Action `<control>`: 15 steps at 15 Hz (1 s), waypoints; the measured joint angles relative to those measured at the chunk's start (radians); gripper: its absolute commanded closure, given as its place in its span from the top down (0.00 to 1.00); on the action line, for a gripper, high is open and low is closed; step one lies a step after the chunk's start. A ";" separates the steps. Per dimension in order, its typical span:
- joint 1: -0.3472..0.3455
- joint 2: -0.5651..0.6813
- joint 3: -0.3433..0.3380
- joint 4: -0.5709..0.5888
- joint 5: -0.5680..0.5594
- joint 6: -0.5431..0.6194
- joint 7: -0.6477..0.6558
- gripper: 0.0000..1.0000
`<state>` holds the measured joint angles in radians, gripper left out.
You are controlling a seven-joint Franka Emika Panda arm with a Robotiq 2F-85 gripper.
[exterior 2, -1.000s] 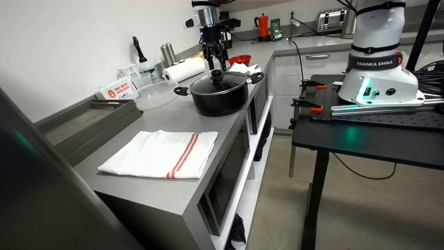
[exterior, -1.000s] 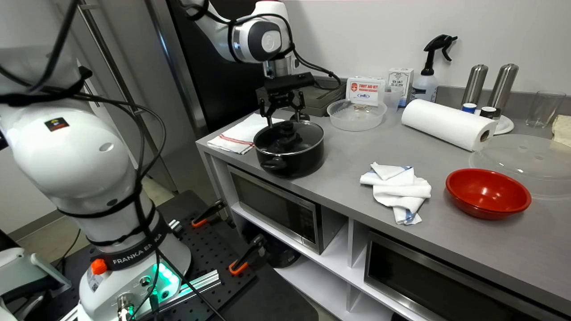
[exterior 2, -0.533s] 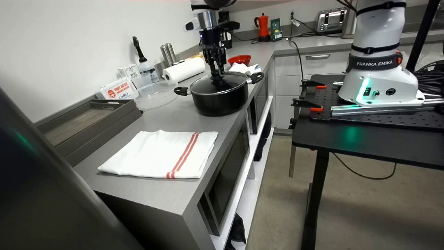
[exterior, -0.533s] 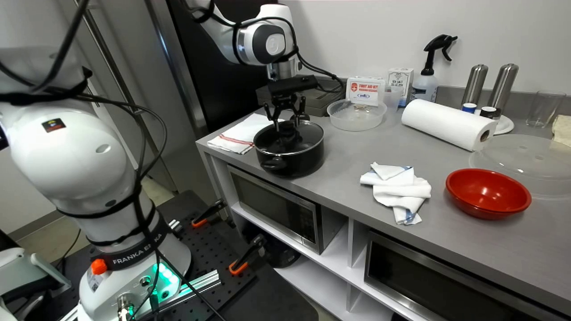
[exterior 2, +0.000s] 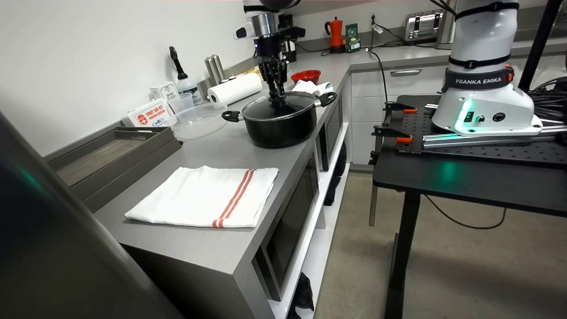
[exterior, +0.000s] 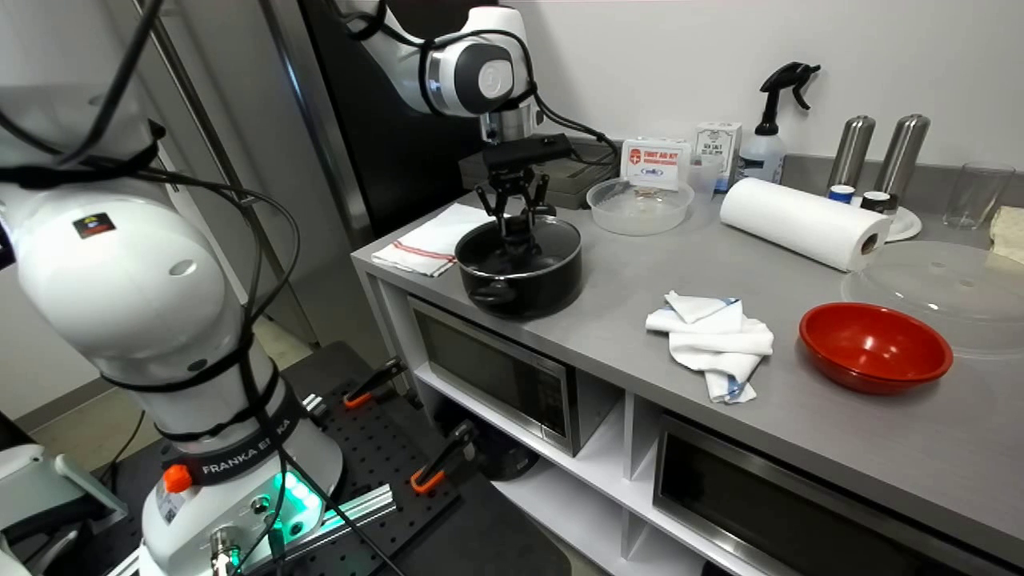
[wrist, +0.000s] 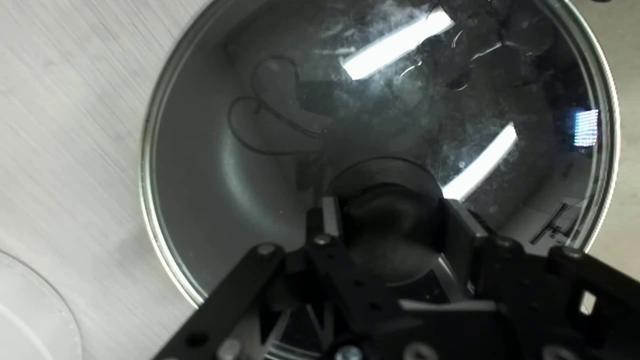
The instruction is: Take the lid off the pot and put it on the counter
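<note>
The pot [exterior 2: 281, 133], black and glossy, stands near the front edge of the grey counter [exterior: 608, 272]. Its glass lid [wrist: 270, 200] with a metal rim rests flat on top, seen in both exterior views. From above, my gripper [wrist: 392, 220] is shut on the lid's dark centre knob [wrist: 395, 255], one finger on each side of it. In the wrist view the lid fills most of the picture and the fingers cover part of its lower half. The pot's side handles [exterior 2: 328, 99] point outward, free of the gripper.
Behind the pot sit a clear dish [exterior: 640, 224] and a first aid kit [exterior: 654, 162]. A folded striped towel [exterior 2: 199, 195] and a grey tray [exterior 2: 155, 159] lie nearby. Further along are a paper roll [exterior: 792, 220], a crumpled cloth [exterior: 712, 336] and a red bowl [exterior: 872, 376].
From just above the lid my gripper has come down onto the knob and its fingers have closed around it. Lid and pot have stayed in place.
</note>
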<state>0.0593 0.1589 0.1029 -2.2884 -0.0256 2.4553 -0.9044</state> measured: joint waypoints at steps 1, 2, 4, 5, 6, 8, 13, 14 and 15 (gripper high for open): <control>0.000 0.000 0.000 0.000 0.000 0.000 0.000 0.25; 0.000 -0.001 0.001 -0.001 0.000 0.000 0.000 0.25; 0.000 -0.008 0.004 -0.009 -0.001 0.000 0.000 0.25; 0.000 -0.017 0.007 -0.016 -0.003 0.000 0.000 0.25; 0.001 -0.030 0.011 -0.027 -0.004 0.000 0.000 0.25; 0.003 -0.069 0.018 -0.056 -0.005 0.000 0.000 0.25; 0.010 -0.179 0.021 -0.123 -0.004 0.000 0.000 0.25; 0.010 -0.194 0.018 -0.128 -0.004 0.000 0.000 0.25; 0.010 -0.206 0.012 -0.132 -0.004 -0.001 0.000 0.25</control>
<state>0.0691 -0.0472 0.1154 -2.4204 -0.0293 2.4548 -0.9043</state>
